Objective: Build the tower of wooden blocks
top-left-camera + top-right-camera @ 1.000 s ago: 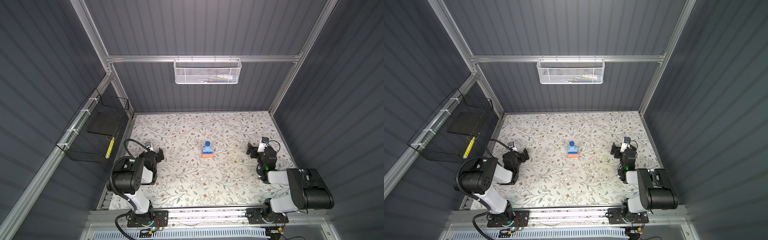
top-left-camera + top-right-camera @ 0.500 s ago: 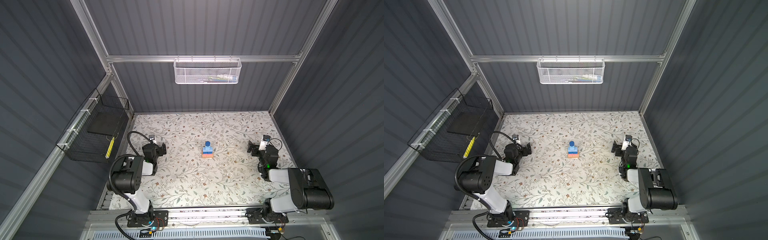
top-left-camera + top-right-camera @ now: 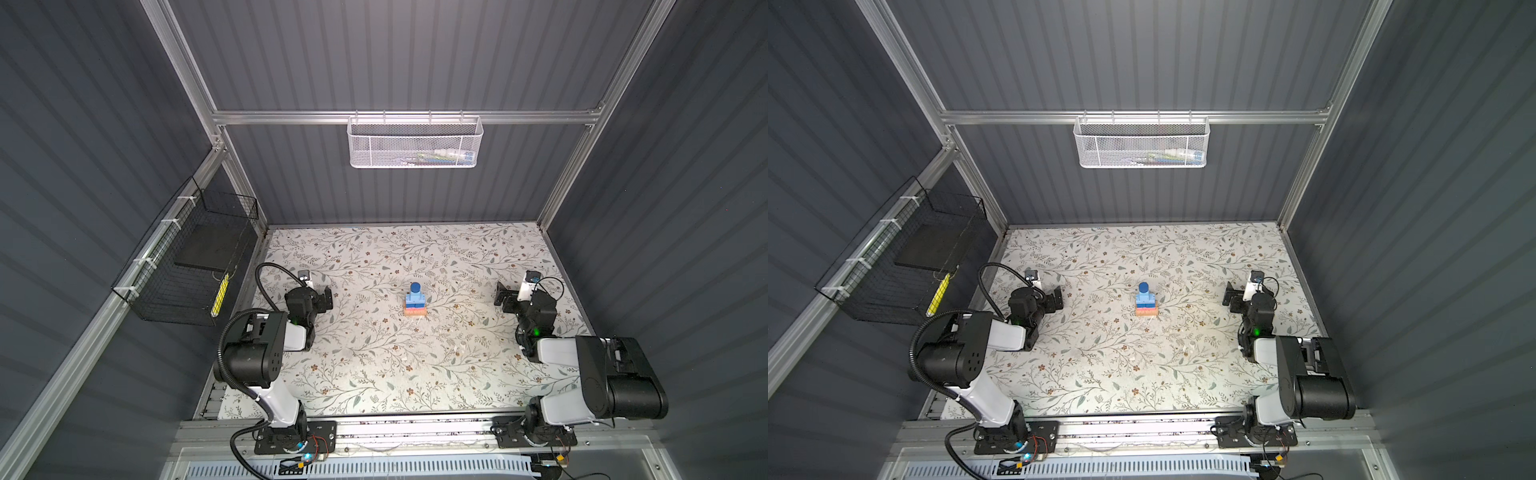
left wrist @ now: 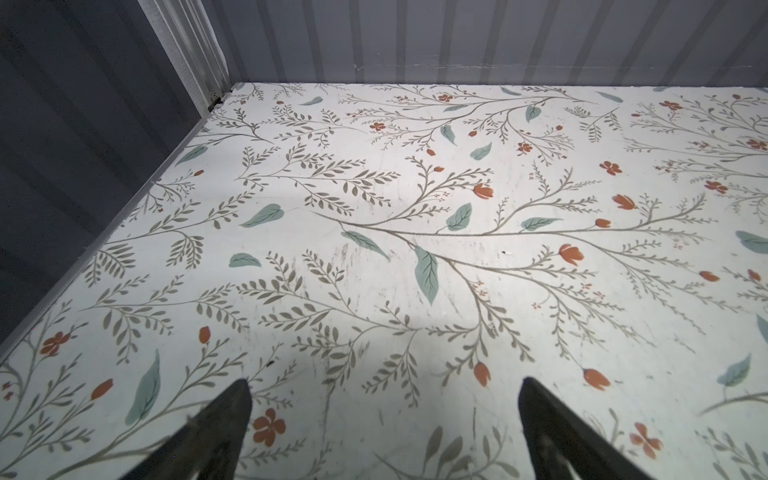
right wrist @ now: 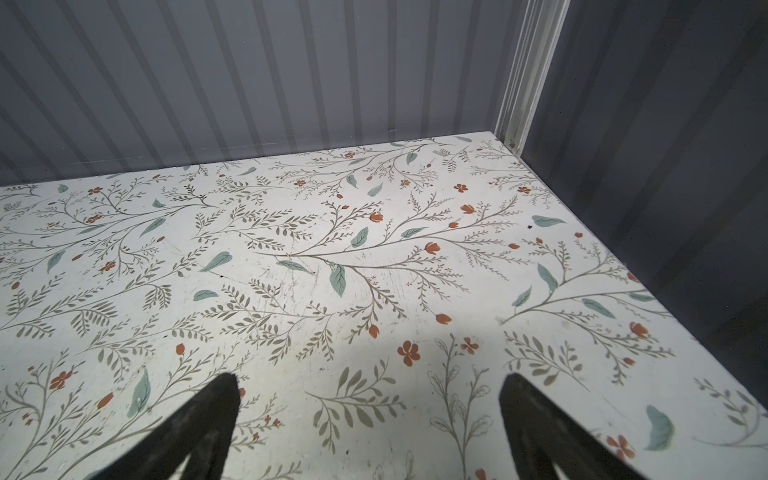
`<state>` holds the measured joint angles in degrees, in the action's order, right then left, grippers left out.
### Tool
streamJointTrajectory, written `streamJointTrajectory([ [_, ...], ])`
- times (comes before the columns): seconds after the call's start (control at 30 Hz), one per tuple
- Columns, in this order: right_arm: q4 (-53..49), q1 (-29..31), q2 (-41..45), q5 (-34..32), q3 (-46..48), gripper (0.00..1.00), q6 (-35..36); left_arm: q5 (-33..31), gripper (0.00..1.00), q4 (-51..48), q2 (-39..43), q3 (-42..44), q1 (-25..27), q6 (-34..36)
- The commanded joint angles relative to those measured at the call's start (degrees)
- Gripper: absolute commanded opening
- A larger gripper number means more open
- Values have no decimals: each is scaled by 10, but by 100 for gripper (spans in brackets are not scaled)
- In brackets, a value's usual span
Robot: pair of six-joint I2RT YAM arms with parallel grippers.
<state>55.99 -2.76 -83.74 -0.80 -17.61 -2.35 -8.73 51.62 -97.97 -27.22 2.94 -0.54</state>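
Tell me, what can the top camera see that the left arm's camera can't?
Only a top view shows the wood block tower in the middle of the flowery table, with the dark blue cylinder on top. It also shows the right gripper and the white basket on the back wall. Only the left wrist view shows up close that the left gripper is open with nothing between its fingertips. Both show the flowery table, the grey walls and the left gripper.
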Motion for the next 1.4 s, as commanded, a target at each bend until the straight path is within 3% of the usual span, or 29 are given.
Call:
streamJointTrajectory([
  [0.0,0,-2,2,-3,-10,99,-2,6,100,2,-4,0,0,12],
  [1.37,-2,-5,3,2,-10,99,-5,7,100,2,-4,0,0,12],
])
